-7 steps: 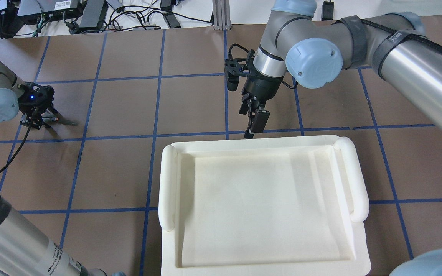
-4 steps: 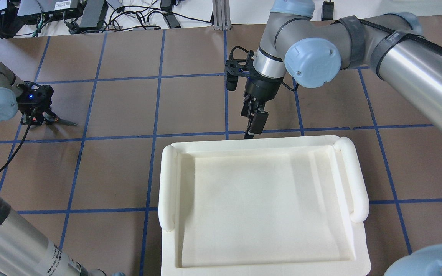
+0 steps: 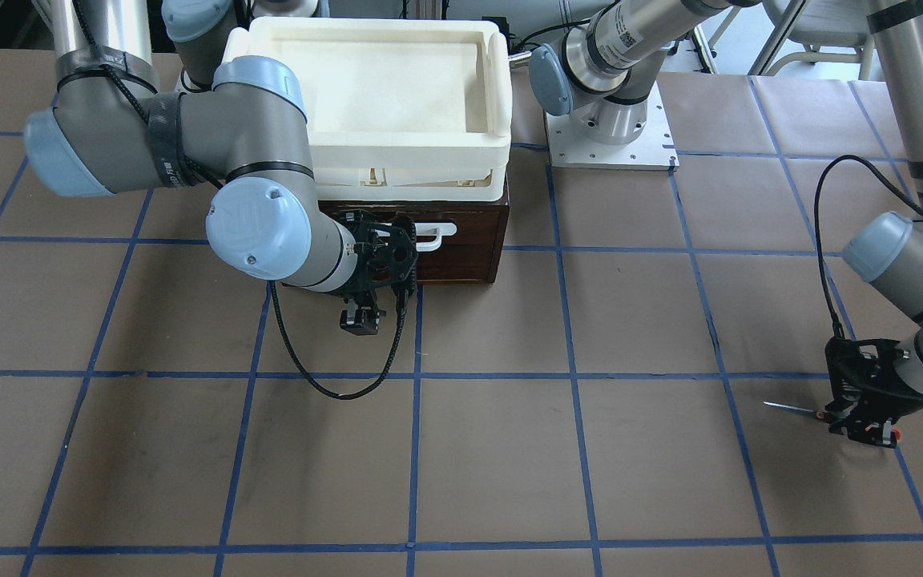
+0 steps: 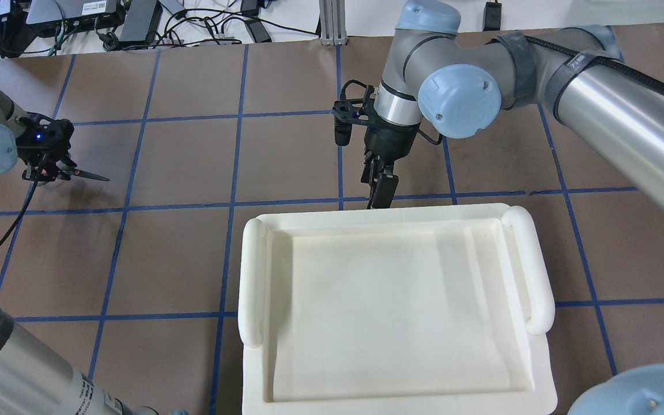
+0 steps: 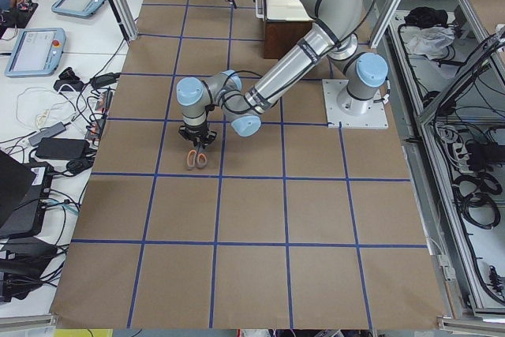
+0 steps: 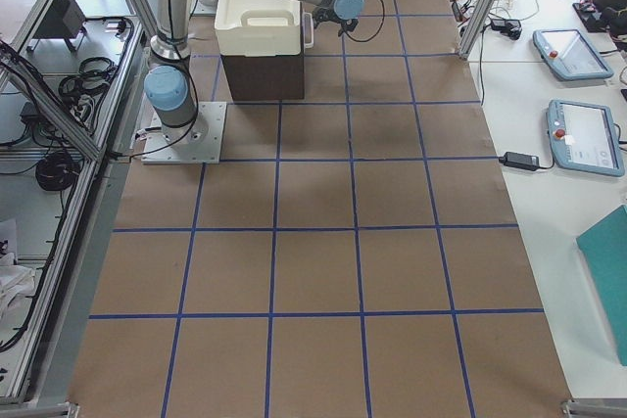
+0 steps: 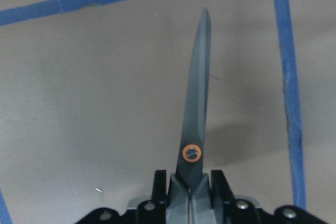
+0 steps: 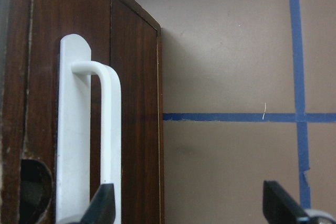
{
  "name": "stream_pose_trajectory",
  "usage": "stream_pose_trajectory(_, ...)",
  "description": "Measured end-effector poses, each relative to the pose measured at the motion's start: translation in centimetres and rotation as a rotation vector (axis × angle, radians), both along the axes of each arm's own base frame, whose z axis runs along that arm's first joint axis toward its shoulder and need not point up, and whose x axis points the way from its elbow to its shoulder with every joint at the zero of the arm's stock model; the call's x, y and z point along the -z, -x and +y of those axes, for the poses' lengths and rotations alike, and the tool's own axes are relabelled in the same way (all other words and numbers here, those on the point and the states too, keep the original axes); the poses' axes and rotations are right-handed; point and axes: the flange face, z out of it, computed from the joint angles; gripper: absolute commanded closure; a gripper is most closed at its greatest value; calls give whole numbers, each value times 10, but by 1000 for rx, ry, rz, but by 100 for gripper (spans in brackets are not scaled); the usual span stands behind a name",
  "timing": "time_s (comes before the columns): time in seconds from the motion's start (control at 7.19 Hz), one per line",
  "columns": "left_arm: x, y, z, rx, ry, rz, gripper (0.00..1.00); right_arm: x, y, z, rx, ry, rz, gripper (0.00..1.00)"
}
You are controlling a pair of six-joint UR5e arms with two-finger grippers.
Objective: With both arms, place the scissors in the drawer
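Note:
My left gripper (image 4: 49, 171) is shut on the scissors (image 4: 90, 176) at the table's far left. It grips them at the handles, and the slim blades point out in front of it in the left wrist view (image 7: 195, 114). A shadow under the blades shows they hang just above the paper. My right gripper (image 4: 379, 195) is open and empty in front of the dark brown drawer (image 3: 461, 252), which is closed. In the right wrist view one finger (image 8: 103, 203) overlaps the lower end of the white bar handle (image 8: 86, 129); the other finger is out over the table.
A cream-white plastic tray (image 4: 251, 259) sits on top of the drawer cabinet and hides it from above. Brown paper with blue tape lines (image 3: 574, 373) covers the table. A black cable (image 3: 325, 385) loops down from the right wrist.
My left gripper has lifted the scissors slightly. My right wrist has turned a little and shifted in front of the drawer.

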Motion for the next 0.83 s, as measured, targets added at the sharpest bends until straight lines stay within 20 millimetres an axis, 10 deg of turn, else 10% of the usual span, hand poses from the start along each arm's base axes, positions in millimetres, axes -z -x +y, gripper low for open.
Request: stream_pose_trajectory(0.83,-152,107,31,-80,-21,10,100,20,-1,2,-23,-41,48,0)
